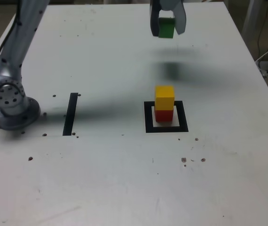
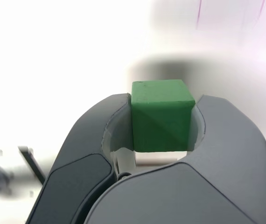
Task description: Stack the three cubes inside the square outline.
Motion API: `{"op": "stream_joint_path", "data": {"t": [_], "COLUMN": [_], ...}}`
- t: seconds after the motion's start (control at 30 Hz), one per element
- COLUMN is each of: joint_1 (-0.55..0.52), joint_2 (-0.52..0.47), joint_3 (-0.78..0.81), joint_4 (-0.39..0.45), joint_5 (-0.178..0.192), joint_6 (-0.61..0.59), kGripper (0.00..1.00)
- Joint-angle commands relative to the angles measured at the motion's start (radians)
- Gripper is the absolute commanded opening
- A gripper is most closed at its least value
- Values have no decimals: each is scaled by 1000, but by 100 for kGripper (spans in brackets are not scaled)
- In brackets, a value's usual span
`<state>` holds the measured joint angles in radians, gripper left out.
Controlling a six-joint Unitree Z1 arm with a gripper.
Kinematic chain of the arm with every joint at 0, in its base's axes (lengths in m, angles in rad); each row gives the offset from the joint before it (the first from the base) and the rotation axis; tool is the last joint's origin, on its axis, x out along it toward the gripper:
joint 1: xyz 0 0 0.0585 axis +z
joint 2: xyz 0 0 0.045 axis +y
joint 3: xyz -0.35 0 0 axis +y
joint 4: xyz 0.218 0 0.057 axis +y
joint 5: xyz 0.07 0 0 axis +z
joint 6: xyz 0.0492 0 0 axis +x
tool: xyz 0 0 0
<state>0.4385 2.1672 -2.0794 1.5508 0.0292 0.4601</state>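
Green cube (image 1: 166, 28) sits clamped between the end effector (image 1: 167, 26) jaws, raised above the tabletop (image 1: 124, 179), beyond the yellow-on-red stack (image 1: 164, 104)

The gripper (image 1: 168, 23) above the yellow cube (image 1: 164, 97) is cut off at the exterior view's top edge.

My dark grey pincer (image 2: 163, 140) of smooth, faintly sheened plastic, small green cube (image 2: 162, 114) matt and finely grained, yellow cube (image 1: 164, 97) and red cube (image 1: 163, 115) equally matt, pale matt bench top (image 1: 124, 179) scuffed and speckled, my brushed silver metal arm base (image 1: 11, 106)
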Motion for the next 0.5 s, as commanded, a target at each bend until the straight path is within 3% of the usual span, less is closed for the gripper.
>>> {"op": "stream_joint_path", "data": {"t": [0.0, 0.23, 0.47], "joint_1": [-49, -198, -327], "joint_2": [-122, -269, -321], "joint_3": [52, 201, 290], "joint_4": [20, 23, 5], "joint_5": [-22, -52, -56], "joint_6": [-61, -246, -355], "kGripper": [27, 27, 27]}}
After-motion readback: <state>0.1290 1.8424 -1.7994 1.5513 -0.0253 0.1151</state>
